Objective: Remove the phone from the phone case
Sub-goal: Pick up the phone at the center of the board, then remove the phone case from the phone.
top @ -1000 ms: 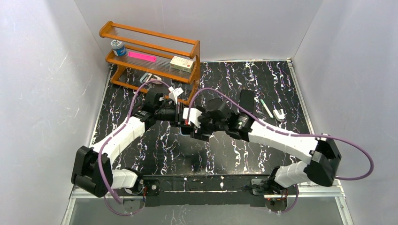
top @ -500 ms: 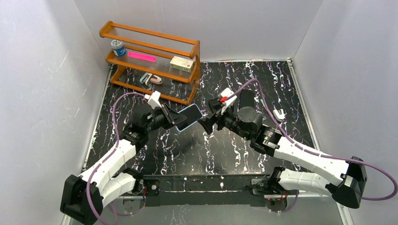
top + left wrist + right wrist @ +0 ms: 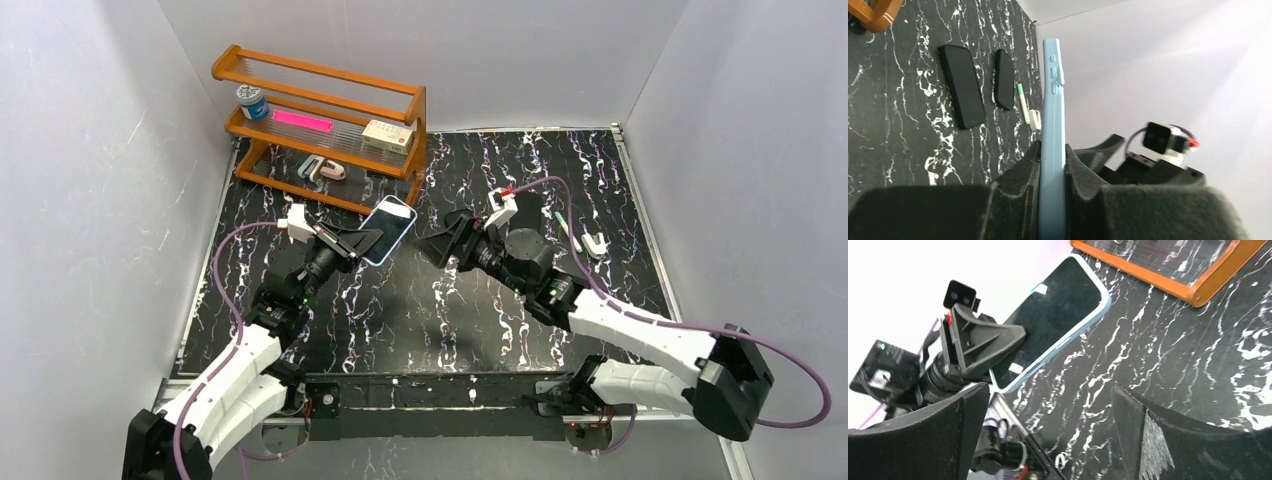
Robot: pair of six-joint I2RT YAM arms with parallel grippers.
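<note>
The phone, in a light blue case (image 3: 388,230), is held up in the air above the table, screen toward the right arm. My left gripper (image 3: 362,243) is shut on its lower end. In the left wrist view the case's edge (image 3: 1053,100) stands upright between my left gripper's (image 3: 1052,162) pads, side buttons showing. My right gripper (image 3: 440,248) is open and empty, a short gap to the right of the phone and pointing at it. The right wrist view shows the phone's dark screen (image 3: 1053,320) beyond my right gripper (image 3: 1048,415), with its fingers spread wide.
A wooden rack (image 3: 320,110) with small items stands at the back left. Two black slabs (image 3: 963,85) (image 3: 1004,79), a green pen (image 3: 563,228) and a white clip (image 3: 594,243) lie on the black marbled table (image 3: 400,320) at the back right. White walls enclose the table.
The two grippers were close together at the table's middle; they have drawn apart. The left one has carried the phone up and to the left; the right one has backed off to the right, empty.
</note>
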